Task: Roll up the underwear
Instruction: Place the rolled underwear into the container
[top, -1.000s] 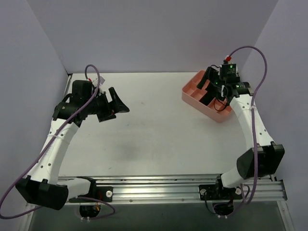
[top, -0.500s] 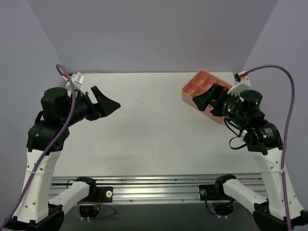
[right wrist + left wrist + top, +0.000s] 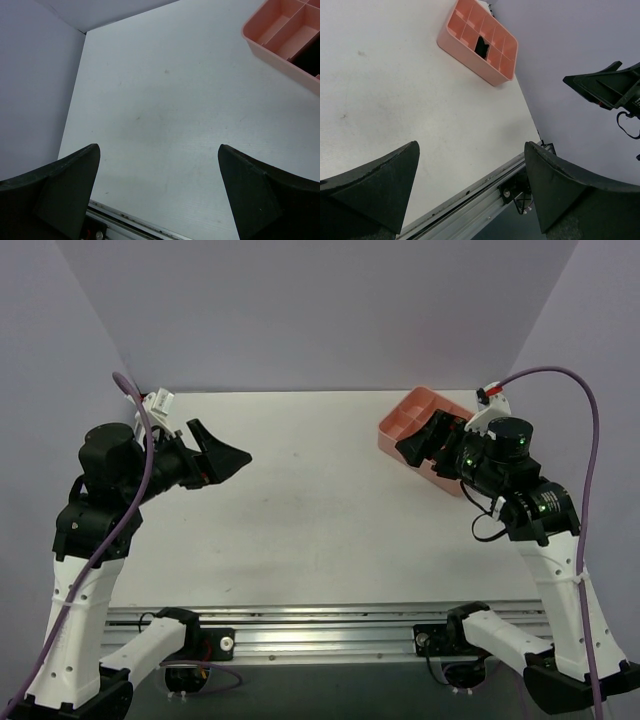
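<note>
The underwear [image 3: 481, 46] is a small black bundle tucked in one middle compartment of the pink compartment tray [image 3: 470, 63] at the far right of the table. It also shows as a dark patch at the right edge of the right wrist view [image 3: 311, 64], inside the tray [image 3: 278, 31]. In the top view my right gripper [image 3: 425, 440] hangs open and empty above the tray [image 3: 403, 416] and hides the underwear. My left gripper [image 3: 228, 453] is open and empty, raised over the table's left side. Both wrist views show wide-open jaws with nothing between them, left [image 3: 471, 144] and right [image 3: 158, 146].
The white table [image 3: 310, 510] is walled by pale purple panels at the back and sides. A metal rail [image 3: 320, 630] runs along the near edge by the arm bases. Purple cables loop from both wrists.
One second ago my right gripper reached down at the tray and my left arm was stretched low. Both arms have since lifted and drawn back; in the last half second the right gripper shifted slightly.
</note>
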Controlling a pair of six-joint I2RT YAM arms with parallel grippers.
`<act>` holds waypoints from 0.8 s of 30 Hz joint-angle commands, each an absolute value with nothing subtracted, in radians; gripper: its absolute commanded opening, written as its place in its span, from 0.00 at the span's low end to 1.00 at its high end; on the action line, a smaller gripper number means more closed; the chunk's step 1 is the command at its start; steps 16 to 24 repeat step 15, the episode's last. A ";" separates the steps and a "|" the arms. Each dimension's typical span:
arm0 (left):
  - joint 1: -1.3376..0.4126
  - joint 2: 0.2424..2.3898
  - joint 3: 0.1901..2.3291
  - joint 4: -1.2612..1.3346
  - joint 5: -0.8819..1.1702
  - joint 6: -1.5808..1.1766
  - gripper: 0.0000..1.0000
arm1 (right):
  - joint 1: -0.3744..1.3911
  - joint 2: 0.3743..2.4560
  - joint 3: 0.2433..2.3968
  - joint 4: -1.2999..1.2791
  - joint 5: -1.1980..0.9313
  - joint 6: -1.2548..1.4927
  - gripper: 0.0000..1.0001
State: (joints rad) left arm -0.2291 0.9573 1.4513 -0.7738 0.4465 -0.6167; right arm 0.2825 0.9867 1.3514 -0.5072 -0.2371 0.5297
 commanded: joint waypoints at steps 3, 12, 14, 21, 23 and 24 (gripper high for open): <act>-0.224 0.988 1.495 -0.742 0.468 -0.540 0.94 | 0.282 1.038 1.466 -0.514 -0.253 0.494 1.00; -0.225 1.031 1.459 -0.732 0.489 -0.561 0.94 | 0.282 1.091 1.502 -0.571 -0.285 0.437 1.00; -0.225 1.026 1.411 -0.707 0.505 -0.586 0.94 | 0.284 1.100 1.480 -0.568 -0.308 0.445 1.00; -0.225 1.019 1.399 -0.698 0.515 -0.595 0.94 | 0.284 1.103 1.480 -0.568 -0.313 0.451 1.00; -0.225 1.019 1.399 -0.698 0.515 -0.595 0.94 | 0.284 1.103 1.480 -0.568 -0.313 0.451 1.00; -0.225 1.019 1.399 -0.698 0.515 -0.595 0.94 | 0.284 1.103 1.480 -0.568 -0.313 0.451 1.00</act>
